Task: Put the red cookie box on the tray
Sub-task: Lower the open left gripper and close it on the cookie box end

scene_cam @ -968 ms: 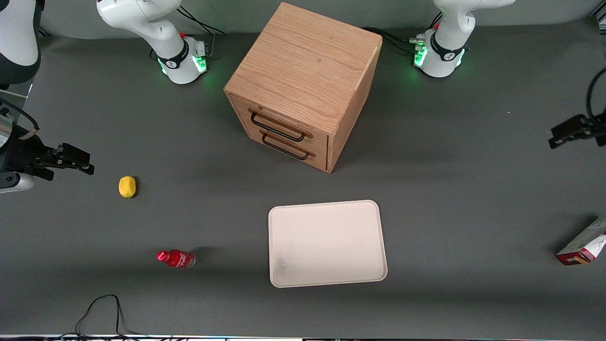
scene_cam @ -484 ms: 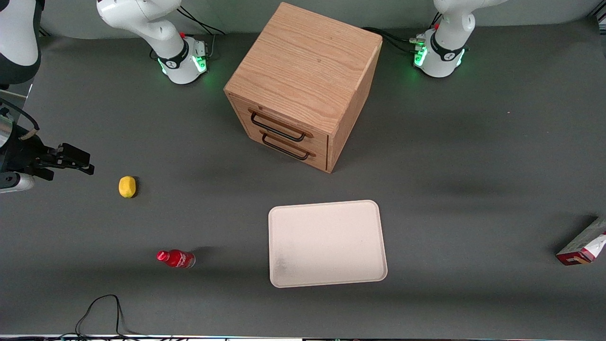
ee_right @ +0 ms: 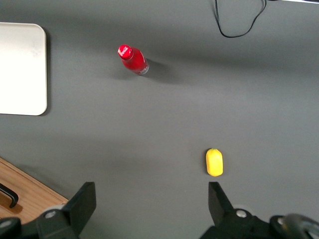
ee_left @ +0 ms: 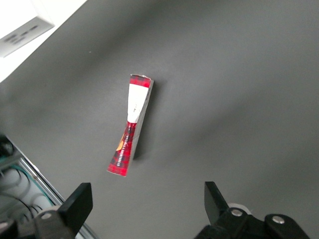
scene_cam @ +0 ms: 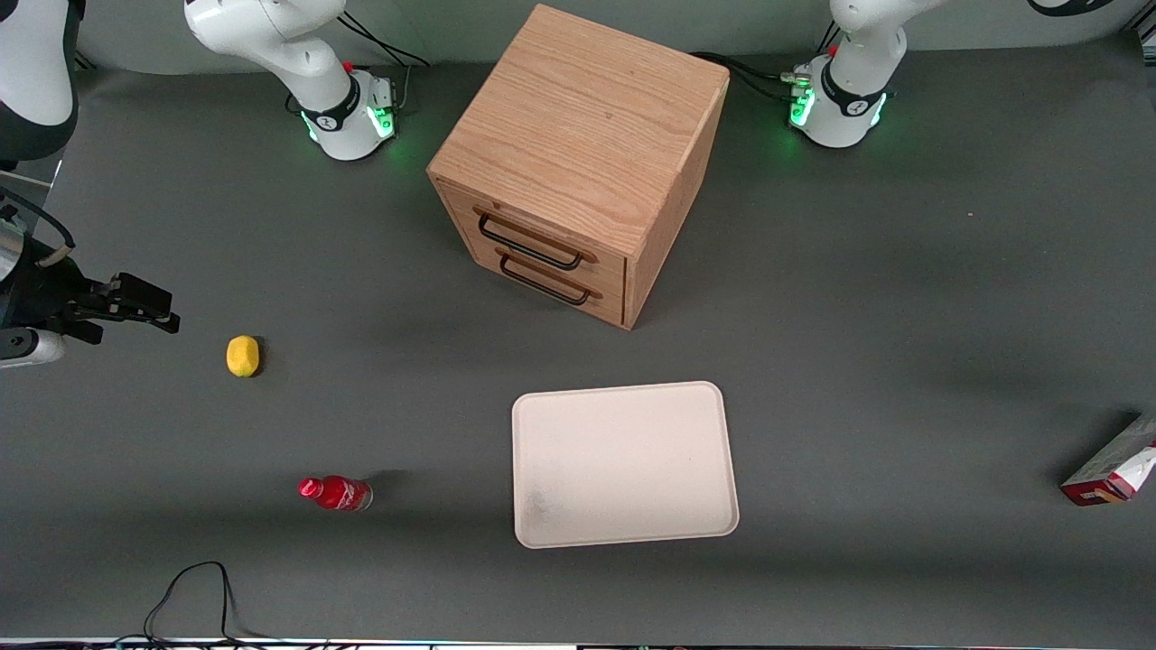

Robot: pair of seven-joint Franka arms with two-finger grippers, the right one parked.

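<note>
Long slim red cookie box, red w/ white panel and some orange print, lies on the dark grey worktop at the working arm's end, cut by the frame edge in front view. It rests on a narrow side, one end slightly torn or flapped. Print on it too small to read.

Left arm's pincer hangs above the box, not touching; fingers spread wide, nothing between them. Pincer not visible in front view.

Flat cream-white rectangular tray w/ rounded corners and low rim sits mid-worktop, nearer the front camera than the light oak wooden drawer cabinet; cabinet has two drawers w/ dark wire handles. Tray and box well apart. Faint grey smudge on tray near one corner.

Toward the parked arm's end: small red bottle w/ red cap, white script label, not legible; small yellow lemon-like fruit farther from the camera than the bottle. Black cable loops at the worktop's near edge.
</note>
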